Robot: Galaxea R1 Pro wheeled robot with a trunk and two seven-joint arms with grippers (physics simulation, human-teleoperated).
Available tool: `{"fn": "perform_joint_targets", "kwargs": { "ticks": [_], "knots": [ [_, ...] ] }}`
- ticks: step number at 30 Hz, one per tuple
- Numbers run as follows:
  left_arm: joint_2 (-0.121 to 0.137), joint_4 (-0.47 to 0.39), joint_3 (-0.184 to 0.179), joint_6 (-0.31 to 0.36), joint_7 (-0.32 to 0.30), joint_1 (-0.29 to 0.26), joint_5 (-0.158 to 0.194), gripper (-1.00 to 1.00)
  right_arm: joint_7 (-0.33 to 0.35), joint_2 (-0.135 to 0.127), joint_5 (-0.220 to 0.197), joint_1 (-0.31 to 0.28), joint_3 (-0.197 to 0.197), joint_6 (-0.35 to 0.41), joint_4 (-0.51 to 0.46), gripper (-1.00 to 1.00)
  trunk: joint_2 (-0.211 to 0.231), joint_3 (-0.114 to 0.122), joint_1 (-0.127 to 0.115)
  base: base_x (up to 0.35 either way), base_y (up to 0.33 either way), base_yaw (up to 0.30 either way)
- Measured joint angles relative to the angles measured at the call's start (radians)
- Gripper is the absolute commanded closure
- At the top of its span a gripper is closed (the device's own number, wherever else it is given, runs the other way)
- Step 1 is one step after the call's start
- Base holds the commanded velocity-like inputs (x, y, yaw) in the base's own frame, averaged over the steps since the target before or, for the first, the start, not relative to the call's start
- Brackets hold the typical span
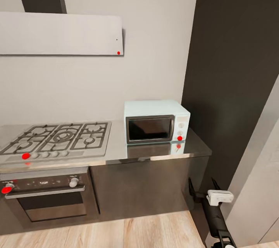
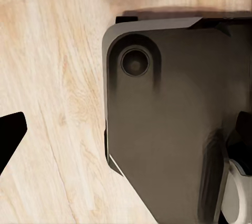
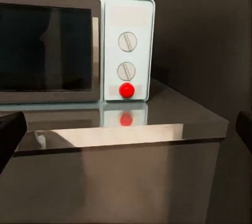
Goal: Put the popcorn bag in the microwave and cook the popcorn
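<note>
Mint-blue, the one microwave (image 1: 157, 122) stands shut at the right end of the steel surface (image 1: 116, 154), with two round knobs (image 3: 127, 41) above one red dot (image 3: 126, 90). One gas hob (image 1: 58, 137) lies to its left above one built-in oven (image 1: 46, 197). The right tool (image 3: 126, 129) faces the microwave spread wide and empty; the left tool's (image 2: 10, 140) opening cannot be told over the wooden floor (image 2: 52, 77).

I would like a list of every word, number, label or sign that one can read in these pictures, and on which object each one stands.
No text can be read in any of the pictures.
The microwave has two round knobs and a red dot, with no legible marking beside them.
The built-in oven has a faint mark on its panel, too blurred to read.
The hob and the hood panel show only red dots.
</note>
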Motion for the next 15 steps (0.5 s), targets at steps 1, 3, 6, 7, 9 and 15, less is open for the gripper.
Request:
{"fn": "perform_joint_targets", "kwargs": {
  "ticks": [1, 3, 6, 7, 9, 15],
  "knots": [
    [0.000, 0.000, 0.000, 0.000, 0.000, 0.000, 0.000, -1.00, 0.000, 0.000, 0.000, 0.000, 0.000, 0.000, 0.000, -1.00, 0.000, 0.000, 0.000, 0.000, 0.000, 0.000],
    [0.000, 0.000, 0.001, 0.000, 0.000, 0.000, 0.000, -1.00, 0.001, -0.007, -0.004, 0.000, 0.001, -0.003, 0.000, -1.00, 0.000, 0.000, 0.000, 0.000, 0.000, 0.000],
    [0.000, 0.000, 0.002, 0.000, 0.000, 0.000, 0.000, -1.00, 0.001, -0.015, -0.006, 0.000, 0.001, -0.003, 0.000, -1.00, 0.000, 0.000, 0.000, 0.000, 0.000, 0.000],
    [0.000, 0.000, 0.002, 0.000, 0.000, 0.000, 0.000, -1.00, 0.001, -0.015, -0.006, 0.000, 0.001, -0.003, 0.000, -1.00, 0.000, 0.000, 0.000, 0.000, 0.000, 0.000],
    [0.000, 0.000, 0.002, 0.000, 0.000, 0.000, 0.000, -1.00, 0.001, -0.016, -0.005, 0.000, 0.008, 0.000, 0.000, -1.00, 0.000, 0.000, 0.000, 0.000, 0.000, 0.000],
    [0.000, 0.000, 0.002, 0.000, 0.000, 0.000, 0.000, -1.00, 0.004, -0.015, -0.003, 0.000, 0.040, 0.008, 0.000, -1.00, 0.000, 0.000, 0.000, 0.000, 0.000, 0.116]
  ]
}}
